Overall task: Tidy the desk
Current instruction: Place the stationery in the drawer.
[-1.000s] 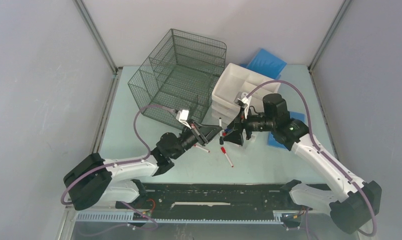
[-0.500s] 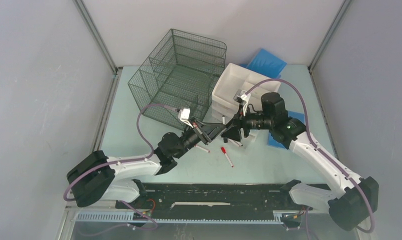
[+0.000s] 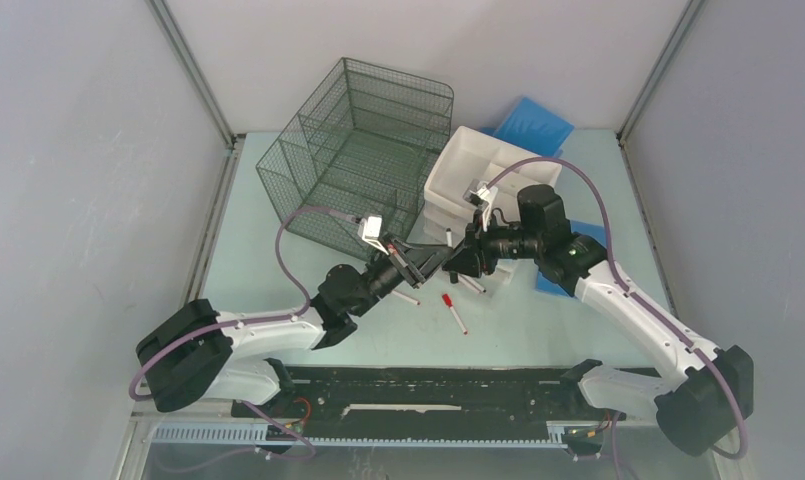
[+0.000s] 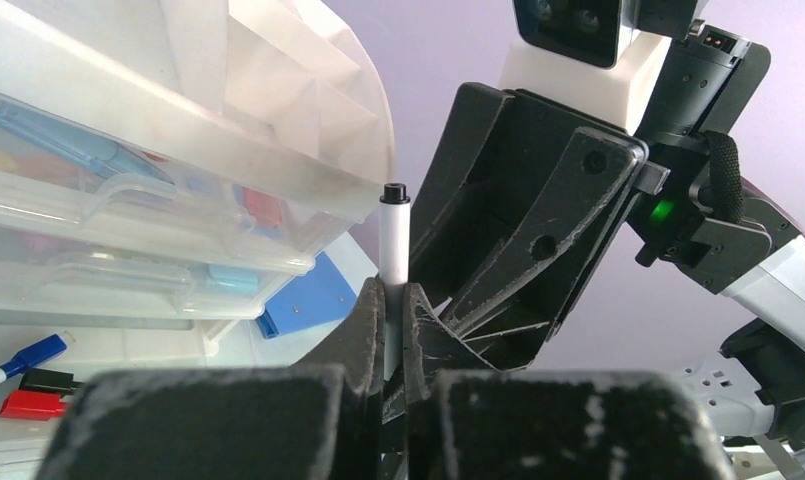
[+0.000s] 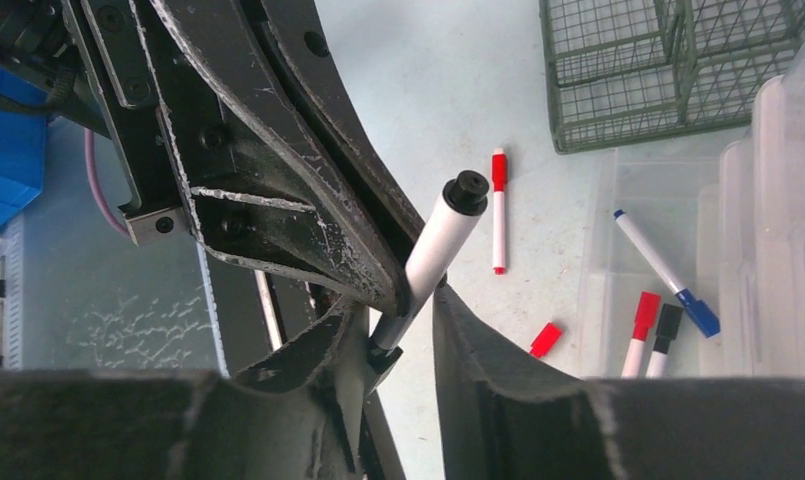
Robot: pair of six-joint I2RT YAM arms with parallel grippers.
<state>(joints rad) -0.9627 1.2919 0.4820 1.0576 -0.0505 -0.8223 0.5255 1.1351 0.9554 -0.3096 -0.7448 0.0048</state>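
Pale green tabletop (image 3: pixel 248 260) runs from the black front rail (image 3: pixel 428 385) to the grey back wall; a red-capped pen (image 3: pixel 454 314) lies loose on it, mid-front. Just beyond, left fingers (image 3: pixel 436 260) clamp an upright white marker (image 4: pixel 395 240), black tip up. Right fingers (image 3: pixel 460 262) sit part-open either side of it, a gap showing on one side. Further back: mesh basket (image 3: pixel 363 150) left, white drawers (image 3: pixel 478 175) right, side by side.

Left claw (image 4: pixel 393 305), clamped tight, and right claw (image 5: pixel 398 312), jaws apart, face each other, tips meeting.
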